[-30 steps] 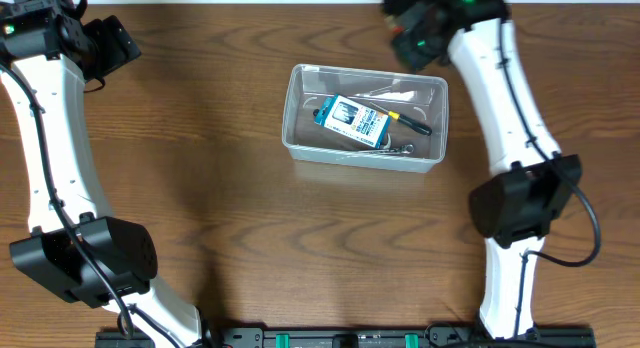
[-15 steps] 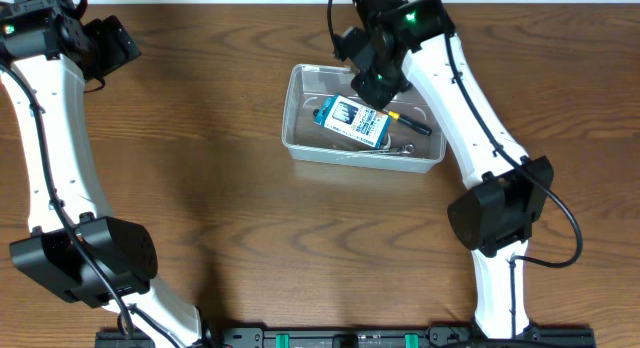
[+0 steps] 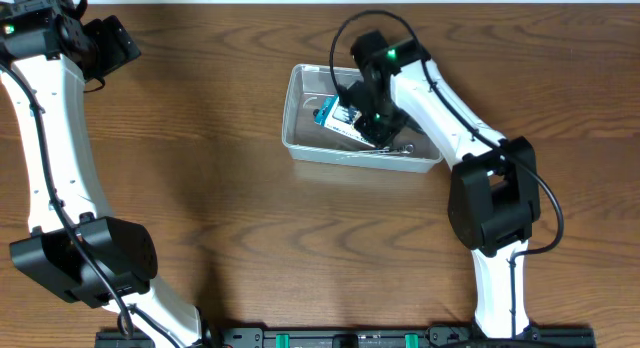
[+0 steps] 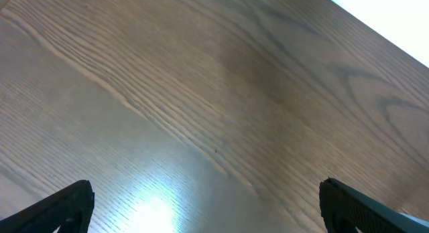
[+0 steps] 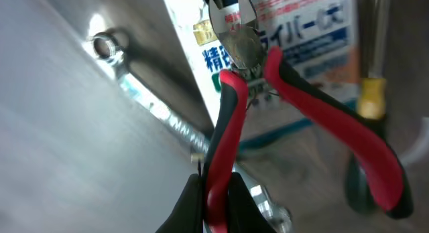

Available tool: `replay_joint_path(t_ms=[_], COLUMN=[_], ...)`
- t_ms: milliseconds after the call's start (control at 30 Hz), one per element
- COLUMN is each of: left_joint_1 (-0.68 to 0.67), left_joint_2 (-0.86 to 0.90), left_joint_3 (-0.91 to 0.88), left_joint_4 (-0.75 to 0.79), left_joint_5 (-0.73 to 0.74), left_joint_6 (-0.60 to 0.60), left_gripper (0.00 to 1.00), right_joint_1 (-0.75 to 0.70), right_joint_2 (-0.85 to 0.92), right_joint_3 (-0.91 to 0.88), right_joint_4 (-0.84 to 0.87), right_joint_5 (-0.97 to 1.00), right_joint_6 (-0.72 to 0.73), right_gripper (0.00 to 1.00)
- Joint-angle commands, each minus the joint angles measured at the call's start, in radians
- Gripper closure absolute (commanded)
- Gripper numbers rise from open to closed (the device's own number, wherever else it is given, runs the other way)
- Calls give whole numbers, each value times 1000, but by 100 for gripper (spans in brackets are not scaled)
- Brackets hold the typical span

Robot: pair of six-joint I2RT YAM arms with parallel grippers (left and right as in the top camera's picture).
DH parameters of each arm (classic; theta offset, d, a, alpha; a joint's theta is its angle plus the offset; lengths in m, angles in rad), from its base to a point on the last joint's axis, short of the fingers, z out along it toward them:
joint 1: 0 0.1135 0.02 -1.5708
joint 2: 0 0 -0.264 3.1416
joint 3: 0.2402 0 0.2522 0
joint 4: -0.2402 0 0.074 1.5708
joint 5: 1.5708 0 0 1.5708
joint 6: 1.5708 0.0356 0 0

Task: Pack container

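The clear container (image 3: 303, 96) stands on the table's far middle. Inside it lie a blue-and-white packet (image 3: 341, 115) and a silver wrench (image 3: 402, 147). My right gripper (image 3: 376, 125) reaches down into the container over the packet. In the right wrist view this gripper (image 5: 216, 193) is shut on one red handle of a pair of pliers (image 5: 231, 119); the pliers' head points at the packet (image 5: 305, 29), the wrench (image 5: 154, 106) lies to the left, and a yellow-and-black screwdriver (image 5: 371, 92) to the right. My left gripper (image 3: 122, 43) (image 4: 208, 203) hangs open over bare wood at the far left.
The white back edge of the table (image 4: 395, 19) runs just behind the left gripper. The right arm's black middle joint (image 3: 490, 203) stands close to the container's right front corner. A black rail (image 3: 340, 338) lines the near edge.
The right arm has swung from the back right corner down and left into the container, carrying the pliers over the packet. The left arm has not moved.
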Motion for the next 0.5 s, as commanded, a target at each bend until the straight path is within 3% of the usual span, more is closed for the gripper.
replay_joint_path(t_ms=[0, 133, 233, 467], left_joint_1=[0, 0, 0, 0], left_joint_2=[4, 4, 4, 4], left_joint_3=[5, 5, 5, 5], left_joint_4=[-2, -2, -2, -2], left_joint_5=[-16, -16, -16, -16], left_joint_6=[2, 2, 2, 2], left_gripper=[2, 2, 2, 2], right_joint_1=[2, 2, 2, 2], right_joint_2=[-5, -5, -6, -6], right_joint_3=[-55, -42, -4, 256], right_joint_4=[26, 28, 28, -44], right_joint_5=[-7, -7, -7, -7], right_joint_6=[15, 25, 39, 84], right_gripper=[94, 81, 60, 49])
